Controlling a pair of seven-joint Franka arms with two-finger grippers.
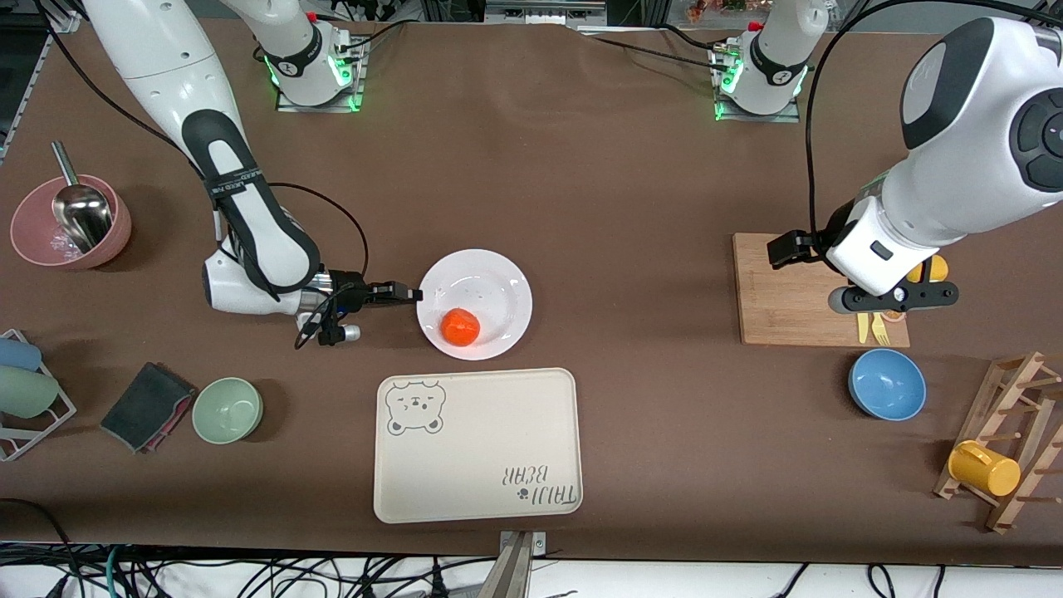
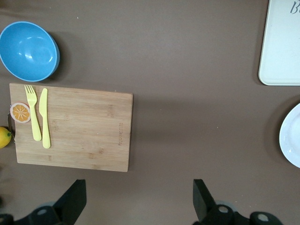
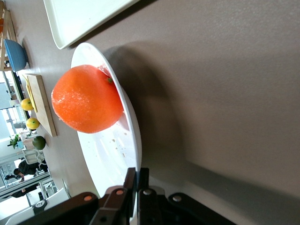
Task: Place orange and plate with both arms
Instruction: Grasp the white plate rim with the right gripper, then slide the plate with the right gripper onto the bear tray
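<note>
The orange (image 1: 459,326) lies on the white plate (image 1: 490,278), which sits in the table's middle, just farther from the front camera than the bear tray. My right gripper (image 1: 413,293) is shut on the plate's rim at the edge toward the right arm's end. The right wrist view shows the orange (image 3: 86,99) on the plate (image 3: 112,159) and my right gripper (image 3: 137,177) pinching the rim. My left gripper (image 1: 893,296) hangs open and empty over the wooden cutting board. In the left wrist view its fingertips (image 2: 75,194) stand wide apart over bare table, my left gripper (image 2: 138,197) holding nothing.
A beige bear tray (image 1: 476,444) lies nearer the front camera than the plate. A wooden cutting board (image 1: 789,291) holds a yellow fork and knife and an orange slice, with lemons beside it. A blue bowl (image 1: 887,384), a green bowl (image 1: 227,409), a pink bowl with scoop (image 1: 70,223) and a mug rack (image 1: 1009,440) stand around.
</note>
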